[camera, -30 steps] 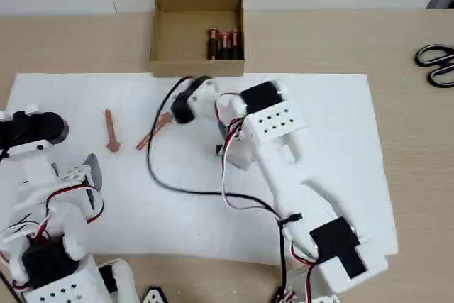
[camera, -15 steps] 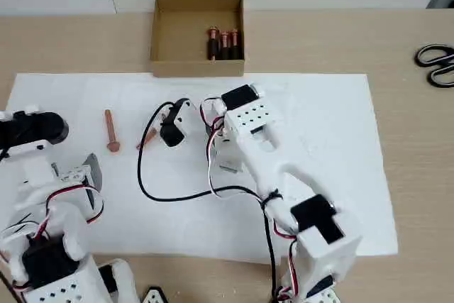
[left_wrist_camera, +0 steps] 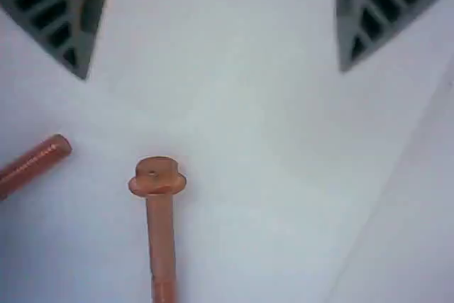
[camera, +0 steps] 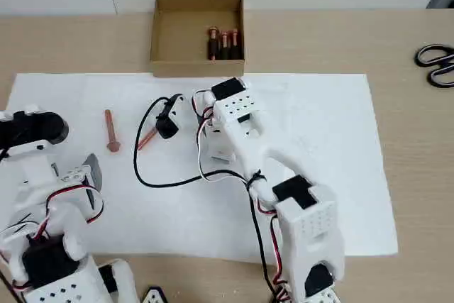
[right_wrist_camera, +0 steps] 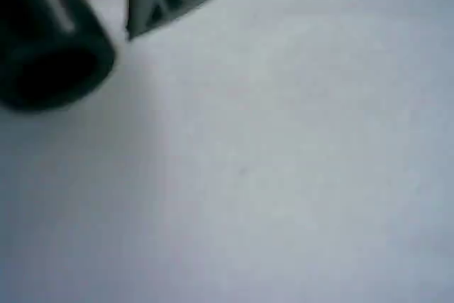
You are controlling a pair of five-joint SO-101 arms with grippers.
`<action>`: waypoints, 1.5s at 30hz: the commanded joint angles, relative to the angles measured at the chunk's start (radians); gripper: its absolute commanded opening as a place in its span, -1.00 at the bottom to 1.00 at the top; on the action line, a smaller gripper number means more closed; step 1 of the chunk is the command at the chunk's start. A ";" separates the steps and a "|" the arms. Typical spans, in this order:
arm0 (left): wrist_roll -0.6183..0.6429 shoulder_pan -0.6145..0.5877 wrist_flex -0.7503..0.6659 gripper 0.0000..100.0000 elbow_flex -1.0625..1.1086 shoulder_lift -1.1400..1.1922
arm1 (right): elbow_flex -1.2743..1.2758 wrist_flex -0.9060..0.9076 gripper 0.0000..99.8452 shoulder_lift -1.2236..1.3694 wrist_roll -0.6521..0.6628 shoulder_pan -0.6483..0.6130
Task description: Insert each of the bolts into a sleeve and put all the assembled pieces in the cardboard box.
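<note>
Three assembled pieces (camera: 223,44) lie side by side in the right half of the cardboard box (camera: 162,33), at the top centre of the high view. Below it, on the white sheet (camera: 326,125), two bare bolts lie left of centre: a straight bolt (camera: 110,131) with its head toward the bottom of the frame, and a tilted bolt (camera: 147,138) just to its right. The left gripper (camera: 85,172) sits at lower left, apart from both. The right arm (camera: 245,122) runs from the bottom edge up to the centre, with the right gripper (camera: 220,152) beneath it. Scissors (camera: 434,62) lie on the table (camera: 355,40) at the right edge. In the left wrist view, the left gripper's fingers (left_wrist_camera: 64,12) stand spread wide in the two upper corners, holding nothing. The straight bolt lies lower left of centre and the tilted bolt's end shows at the left edge. In the right wrist view, a black sleeve (right_wrist_camera: 50,51) sits at upper left, just beside part of the right gripper; whether that gripper grasps it I cannot tell.
</note>
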 commanded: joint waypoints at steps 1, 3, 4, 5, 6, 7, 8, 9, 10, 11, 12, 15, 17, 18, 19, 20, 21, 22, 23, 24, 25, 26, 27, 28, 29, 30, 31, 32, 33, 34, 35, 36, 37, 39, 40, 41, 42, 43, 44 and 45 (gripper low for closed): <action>0.008 -0.006 0.008 -0.57 -0.010 -0.009 | -0.048 -0.005 -0.60 0.013 0.009 -0.012; 0.008 -0.006 0.008 -0.57 -0.012 -0.009 | -0.048 0.001 -0.60 0.022 0.008 -0.015; 0.008 -0.006 0.008 -0.57 -0.012 -0.009 | -0.048 0.002 -0.60 0.025 0.008 -0.015; 0.008 -0.006 0.008 -0.57 -0.012 -0.009 | -0.048 0.002 -0.61 0.025 0.006 -0.015; 0.008 -0.006 0.008 -0.57 -0.012 -0.009 | -0.048 0.004 -0.61 0.025 0.005 -0.015; 0.008 -0.006 0.008 -0.57 -0.012 -0.009 | -0.048 0.004 -0.62 0.025 0.003 -0.015; 0.008 -0.006 0.008 -0.57 -0.012 -0.009 | -0.048 0.004 -0.66 0.024 0.003 -0.015; 0.008 -0.006 0.008 -0.57 -0.012 -0.009 | -0.048 0.004 -0.72 0.022 0.003 -0.013; 0.008 -0.006 0.008 -0.57 -0.012 -0.009 | -0.048 0.004 -0.78 0.022 0.002 -0.012; 0.008 -0.006 0.008 -0.57 -0.012 -0.009 | -0.048 0.004 -0.85 0.022 0.000 -0.010; 0.008 -0.006 0.008 -0.57 -0.012 -0.009 | -0.048 0.004 -0.93 0.022 -0.012 -0.010; 0.008 -0.006 0.008 -0.57 -0.012 -0.009 | -0.048 0.004 -0.97 0.022 -0.058 0.001; 0.008 -0.006 0.008 -0.57 -0.012 -0.009 | -0.060 0.005 -0.98 0.021 -0.089 0.018; 0.008 -0.005 0.008 -0.57 -0.012 -0.009 | -0.075 0.013 -0.99 0.021 -0.109 0.030; 0.008 -0.005 0.008 -0.57 -0.012 -0.009 | -0.098 0.030 -0.99 0.019 -0.132 0.042; 0.008 -0.003 0.008 -0.57 -0.012 -0.009 | -0.130 0.056 -0.99 0.019 -0.157 0.054; 0.008 -0.003 0.008 -0.57 -0.012 -0.009 | -0.169 0.093 -0.99 0.019 -0.181 0.067; 0.008 -0.003 0.008 -0.57 -0.012 -0.009 | -0.212 0.130 -0.99 0.019 -0.206 0.077; 0.008 -0.003 0.008 -0.57 -0.012 -0.009 | -0.249 0.165 -0.99 0.019 -0.229 0.085; 0.008 -0.002 0.008 -0.57 -0.012 -0.009 | -0.284 0.194 -0.99 0.019 -0.255 0.093; 0.008 -0.002 0.008 -0.57 -0.012 -0.009 | -0.310 0.213 -0.99 0.019 -0.285 0.097; 0.008 -0.002 0.008 -0.57 -0.012 -0.008 | -0.319 0.216 -0.99 0.019 -0.322 0.104; 0.008 0.000 0.008 -0.57 -0.012 -0.003 | -0.324 0.216 -0.99 0.019 -0.368 0.110; 0.008 0.000 0.008 -0.57 -0.013 -0.002 | -0.324 0.217 -0.99 0.019 -0.411 0.114; 0.006 0.003 0.008 -0.57 -0.013 0.000 | -0.324 0.220 -0.99 0.019 -0.454 0.116; 0.005 0.018 0.008 -0.57 -0.012 0.000 | -0.322 0.222 -0.99 0.019 -0.496 0.124; 0.003 0.038 0.011 -0.57 -0.012 0.000 | -0.322 0.223 -0.99 0.019 -0.534 0.130; 0.002 0.064 0.018 -0.57 -0.012 0.003 | -0.322 0.223 -0.99 0.019 -0.571 0.134; 0.002 0.092 0.023 -0.57 -0.013 0.014 | -0.322 0.223 -0.99 0.019 -0.605 0.143; 0.000 0.120 0.023 -0.57 -0.018 0.037 | -0.322 0.223 -0.99 0.019 -0.634 0.150; -0.006 0.143 0.021 -0.57 -0.021 0.069 | -0.322 0.223 -0.99 0.019 -0.661 0.153; -0.018 0.161 0.018 -0.57 -0.024 0.109 | -0.322 0.225 -0.99 0.019 -0.683 0.153; -0.029 0.173 0.011 -0.57 -0.030 0.158 | -0.321 0.226 -0.99 0.019 -0.703 0.153; -0.041 0.181 0.005 -0.57 -0.059 0.262 | -0.319 0.226 -0.99 0.019 -0.730 0.153; -0.041 0.181 0.005 -0.57 -0.084 0.316 | -0.313 0.226 -0.99 0.019 -0.744 0.153; -0.041 0.181 -0.002 -0.57 -0.110 0.364 | -0.302 0.226 -0.99 0.019 -0.753 0.154; -0.041 0.181 -0.002 -0.57 -0.139 0.410 | -0.290 0.226 -0.99 0.019 -0.758 0.154; -0.040 0.186 -0.002 -0.57 -0.171 0.453 | -0.279 0.226 -0.99 0.019 -0.761 0.156; -0.037 0.187 -0.002 -0.57 -0.205 0.496 | -0.269 0.226 -0.99 0.019 -0.761 0.162; -0.037 0.190 -0.006 -0.57 -0.237 0.534 | -0.264 0.226 -0.99 0.019 -0.761 0.170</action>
